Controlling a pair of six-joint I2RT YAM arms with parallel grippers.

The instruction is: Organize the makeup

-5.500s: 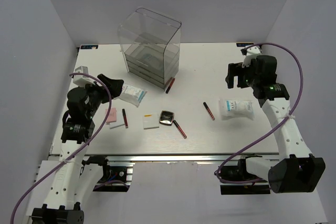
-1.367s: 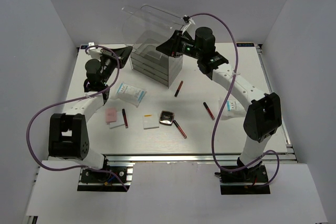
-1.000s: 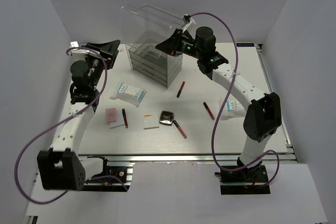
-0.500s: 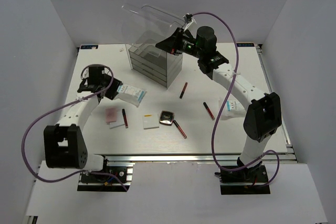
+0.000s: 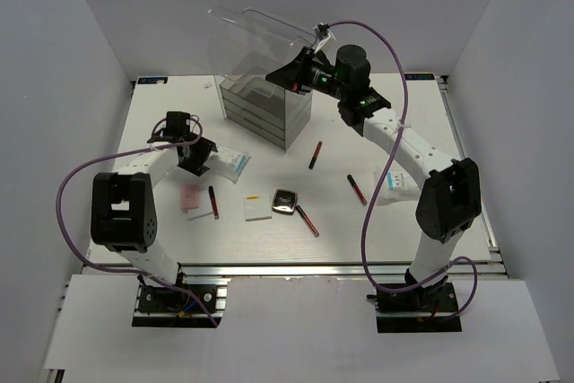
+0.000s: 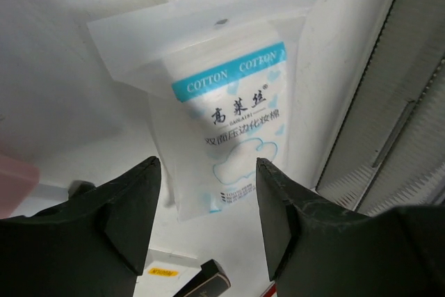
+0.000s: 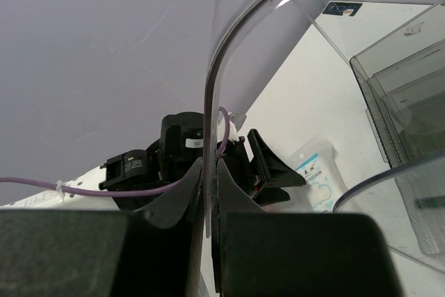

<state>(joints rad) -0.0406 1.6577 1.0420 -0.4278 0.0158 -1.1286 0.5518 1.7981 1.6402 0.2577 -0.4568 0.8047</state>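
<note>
My right gripper (image 5: pixel 300 75) is shut on the edge of the clear lid (image 7: pixel 207 137) and holds it up above the tall clear drawer box (image 5: pixel 266 103). My left gripper (image 6: pixel 207 165) hangs open just over a white blue-printed cotton packet (image 6: pixel 229 119), whose lower end lies between the fingertips (image 6: pixel 142 186). In the top view that packet (image 5: pixel 230 163) lies left of the box. Another packet (image 5: pixel 395 182) shows partly behind the right arm. Dark-red sticks (image 5: pixel 315 154) (image 5: pixel 357 188) (image 5: pixel 307 220), a black compact (image 5: pixel 285 200), a pink pad (image 5: pixel 189 196) and a white pad (image 5: pixel 257 208) lie towards the front.
The box's stacked drawers (image 6: pixel 389 137) stand close to the right of my left gripper. Grey walls enclose the table (image 5: pixel 413 132) on three sides. In the right wrist view the left gripper (image 7: pixel 278 168) shows below the lifted lid.
My left arm swung down from beside the box to the packet on the table, and its jaws narrowed a little. The right gripper kept the lid raised. The stick near the box rolled slightly right.
</note>
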